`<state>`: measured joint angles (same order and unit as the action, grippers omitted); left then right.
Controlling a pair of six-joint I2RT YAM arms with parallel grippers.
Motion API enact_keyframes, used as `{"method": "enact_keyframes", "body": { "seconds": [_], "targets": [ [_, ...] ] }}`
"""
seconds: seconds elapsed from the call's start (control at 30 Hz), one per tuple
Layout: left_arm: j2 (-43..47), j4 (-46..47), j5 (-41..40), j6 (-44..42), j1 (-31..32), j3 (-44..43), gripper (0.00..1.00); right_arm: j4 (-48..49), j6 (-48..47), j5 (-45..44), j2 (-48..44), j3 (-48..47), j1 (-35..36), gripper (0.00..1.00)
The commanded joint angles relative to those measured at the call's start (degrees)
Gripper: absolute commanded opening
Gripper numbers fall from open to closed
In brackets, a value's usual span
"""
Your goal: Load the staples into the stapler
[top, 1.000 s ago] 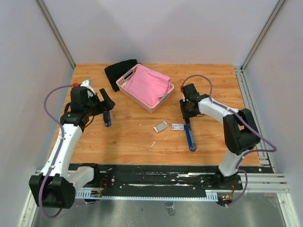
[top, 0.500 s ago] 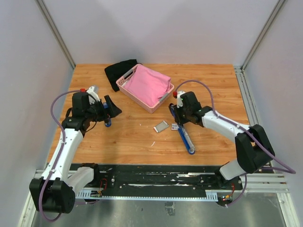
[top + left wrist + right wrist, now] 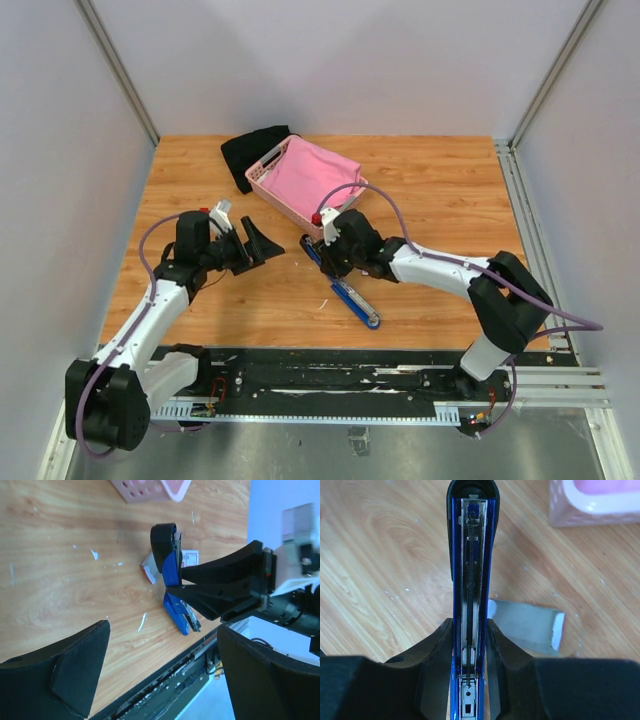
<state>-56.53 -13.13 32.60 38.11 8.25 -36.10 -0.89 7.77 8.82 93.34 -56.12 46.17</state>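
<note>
Both wrist cams give me this: stapler [image 3: 471, 555] swung open, staples [image 3: 527, 625] flat on table [image 3: 370, 555] just beside it; top cam hides them under arm. I see right gripper [image 3: 470, 630] clamped on stapler, arm reaching left of centre. I see left gripper [image 3: 264, 243] spread wide, facing stapler.
</note>
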Motion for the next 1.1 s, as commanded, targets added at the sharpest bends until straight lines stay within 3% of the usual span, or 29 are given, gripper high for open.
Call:
{"method": "enact_keyframes", "body": {
  "seconds": [0.0, 0.27, 0.5, 0.77, 1.07],
  "targets": [
    [-1.60, 9.30, 3.15, 6.00, 1.97, 2.80, 0.93, 6.23, -2.40, 1.75, -0.26, -2.29, 3.28, 0.00],
    [-6.05, 17.97, 4.67, 9.34, 2.55, 4.91, 0.94, 8.92, -5.65, 2.69, -0.37, -1.35, 6.80, 0.01],
    [-10.18, 17.14, 3.37, 6.94, 2.74, 3.91, 0.92, 9.36, -6.53, 2.69, -0.33, -1.60, 8.50, 0.01],
    [-12.40, 17.32, 3.09, 6.62, 2.73, 3.93, 0.64, 9.56, -6.80, 2.60, 0.26, -2.01, 9.29, 0.01],
    [-14.76, 17.83, 3.13, 5.75, 2.82, 3.27, 0.50, 9.19, -7.77, 2.40, 0.53, -2.56, 9.46, 0.01]
  ]
}}
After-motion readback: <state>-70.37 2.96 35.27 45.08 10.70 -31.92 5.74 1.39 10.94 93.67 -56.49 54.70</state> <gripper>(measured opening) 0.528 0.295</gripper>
